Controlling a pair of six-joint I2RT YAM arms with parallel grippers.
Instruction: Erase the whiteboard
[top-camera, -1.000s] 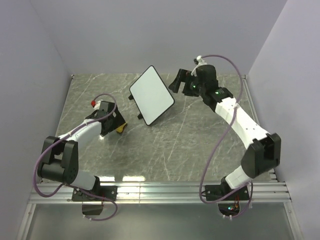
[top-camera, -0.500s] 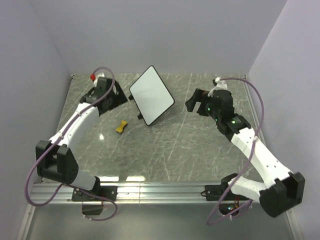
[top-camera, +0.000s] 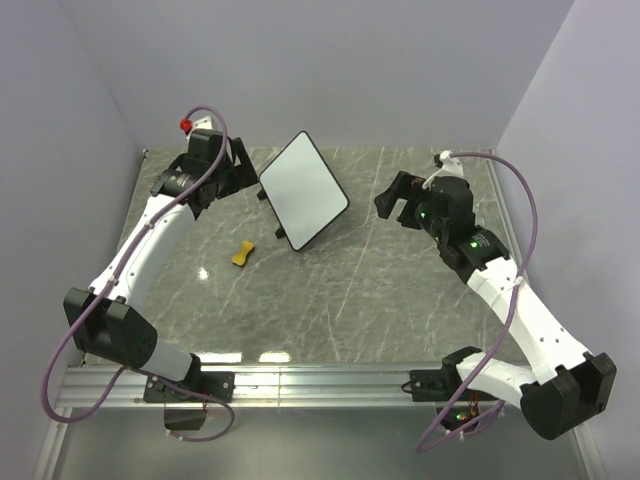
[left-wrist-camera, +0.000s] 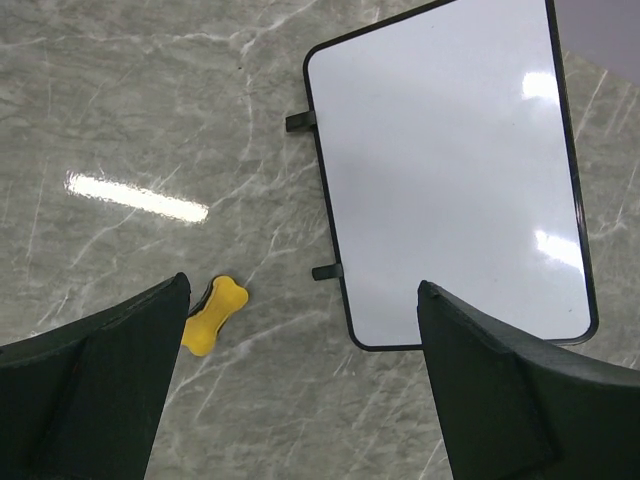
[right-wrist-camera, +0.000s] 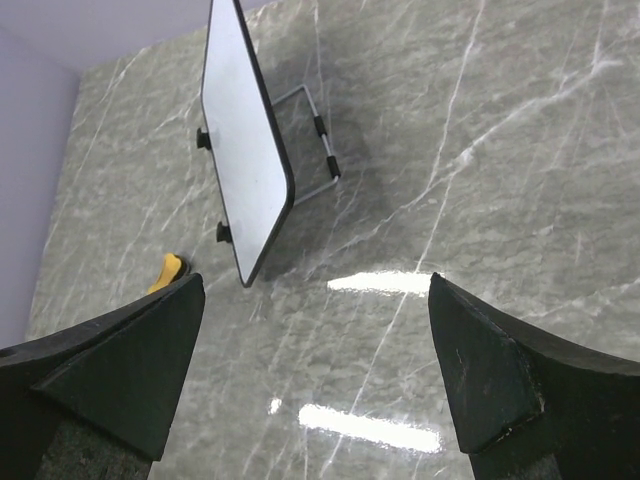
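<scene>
The left claw (left-wrist-camera: 304, 284) hangs over the worktop (top-camera: 350, 290) with its jaws spread wide, gripping nothing. A small yellow eraser (left-wrist-camera: 214, 316) lies loose beneath it, near one finger's tip in the wrist view. The whiteboard (left-wrist-camera: 450, 180) stands tilted on a wire stand just beyond this claw, between both claws, its face plain white. The right claw (right-wrist-camera: 315, 285) is apart from the board, equally wide open and empty.

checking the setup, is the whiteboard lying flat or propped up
Propped up: the whiteboard leans on a wire stand behind it.
</scene>
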